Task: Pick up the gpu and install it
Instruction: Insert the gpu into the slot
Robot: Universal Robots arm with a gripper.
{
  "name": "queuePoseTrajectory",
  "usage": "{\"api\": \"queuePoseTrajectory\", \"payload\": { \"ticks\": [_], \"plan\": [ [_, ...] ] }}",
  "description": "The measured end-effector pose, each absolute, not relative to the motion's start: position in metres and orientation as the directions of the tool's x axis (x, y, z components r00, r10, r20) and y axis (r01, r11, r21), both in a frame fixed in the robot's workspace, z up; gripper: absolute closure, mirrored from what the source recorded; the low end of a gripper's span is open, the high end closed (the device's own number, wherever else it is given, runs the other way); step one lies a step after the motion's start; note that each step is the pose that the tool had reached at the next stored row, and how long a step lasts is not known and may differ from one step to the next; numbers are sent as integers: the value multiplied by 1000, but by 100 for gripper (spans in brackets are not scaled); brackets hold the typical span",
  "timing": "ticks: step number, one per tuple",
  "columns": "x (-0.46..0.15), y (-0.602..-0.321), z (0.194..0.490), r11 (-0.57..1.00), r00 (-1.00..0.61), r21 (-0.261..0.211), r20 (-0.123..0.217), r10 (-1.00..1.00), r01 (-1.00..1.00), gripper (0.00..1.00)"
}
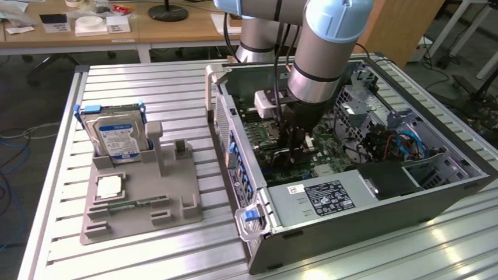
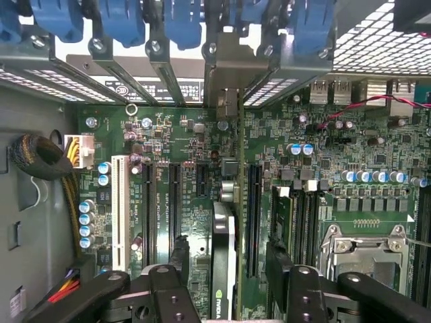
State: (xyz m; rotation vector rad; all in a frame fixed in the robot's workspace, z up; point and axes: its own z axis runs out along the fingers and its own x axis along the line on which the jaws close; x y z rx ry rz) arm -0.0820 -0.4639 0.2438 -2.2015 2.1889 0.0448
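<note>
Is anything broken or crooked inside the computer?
Nothing stands out. The gpu stands on edge on the green motherboard, straight along the slots, its end bracket up among the rear slot covers. The gripper has its jaws open on either side of it. The hard drive sits upright in its gray holder.

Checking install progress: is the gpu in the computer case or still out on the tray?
In. The gpu stands on edge on the motherboard, between the open gripper's fingers, inside the case.
</note>
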Motion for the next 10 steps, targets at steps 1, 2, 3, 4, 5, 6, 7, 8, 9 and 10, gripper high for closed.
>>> {"api": "queuePoseTrajectory", "payload": {
  "ticks": [1,2,3,4,5,6,7,8,9,10],
  "plan": [
    [-82,-464,245,-6,6,-6,-47,-999,-1000,42],
    [-82,-464,246,-6,6,-6,-47,-999,-1000,42],
    [-82,-464,248,-6,6,-6,-47,-999,-1000,42],
    [-82,-464,249,-6,6,-6,-47,-999,-1000,42],
    [-82,-464,251,-6,6,-6,-47,-999,-1000,42],
    [-82,-464,252,-6,6,-6,-47,-999,-1000,42],
    [-82,-464,254,-6,6,-6,-47,-999,-1000,42],
    [-82,-464,256,-6,6,-6,-47,-999,-1000,42],
    [-82,-464,258,-6,6,-6,-47,-999,-1000,42],
    [-82,-464,260,-6,6,-6,-47,-999,-1000,42]
  ]
}}
